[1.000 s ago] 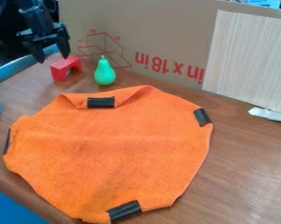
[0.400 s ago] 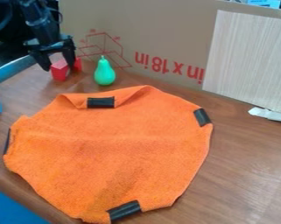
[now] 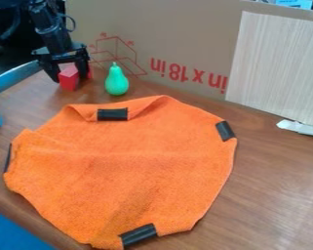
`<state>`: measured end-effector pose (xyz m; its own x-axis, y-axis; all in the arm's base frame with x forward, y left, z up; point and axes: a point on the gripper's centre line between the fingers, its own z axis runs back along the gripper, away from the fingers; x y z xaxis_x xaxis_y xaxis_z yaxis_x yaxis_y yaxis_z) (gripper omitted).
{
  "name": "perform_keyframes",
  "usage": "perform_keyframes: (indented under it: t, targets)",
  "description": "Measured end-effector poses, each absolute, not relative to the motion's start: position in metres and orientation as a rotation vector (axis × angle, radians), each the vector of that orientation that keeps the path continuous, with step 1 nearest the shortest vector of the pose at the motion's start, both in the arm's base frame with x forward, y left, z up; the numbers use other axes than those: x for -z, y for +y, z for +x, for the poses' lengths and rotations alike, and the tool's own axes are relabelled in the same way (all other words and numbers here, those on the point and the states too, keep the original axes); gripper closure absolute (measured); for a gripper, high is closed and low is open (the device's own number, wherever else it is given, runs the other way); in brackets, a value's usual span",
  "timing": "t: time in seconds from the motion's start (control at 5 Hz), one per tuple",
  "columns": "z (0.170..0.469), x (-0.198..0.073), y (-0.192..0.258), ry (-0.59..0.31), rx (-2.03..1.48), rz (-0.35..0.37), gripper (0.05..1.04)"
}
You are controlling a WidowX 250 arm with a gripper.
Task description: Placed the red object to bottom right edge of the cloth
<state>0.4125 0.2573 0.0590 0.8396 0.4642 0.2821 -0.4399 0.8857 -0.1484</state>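
The table [image 3: 269,195] is brown wood, and light shines on its right side. Behind it stands a cardboard wall [image 3: 178,39] with red marks — and a pale board [image 3: 276,63] at the right. The far left corner is dark.

fixed camera above the table [image 3: 263,195], slanting down, cloth [image 3: 126,166] close, tool [image 3: 72,73] farther off

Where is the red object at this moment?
In the camera view, the red object is at the upper left, on the table, between the fingers of the end effector, left of the green pear.
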Motion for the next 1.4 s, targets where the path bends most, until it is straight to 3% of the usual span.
perform_keyframes:
  t: [0.2,0.4,0.8,1.4]
  targets:
    - [0.413,-0.063,0.259,-0.321,-0.488,-0.07,0.401]
    - [0.414,-0.064,0.256,-0.32,-0.473,-0.093,0.515]
    - [0.408,-0.063,0.254,-0.329,-0.462,-0.106,0.516]
    - [0.36,-0.089,0.22,-0.438,-0.364,-0.068,0.516]
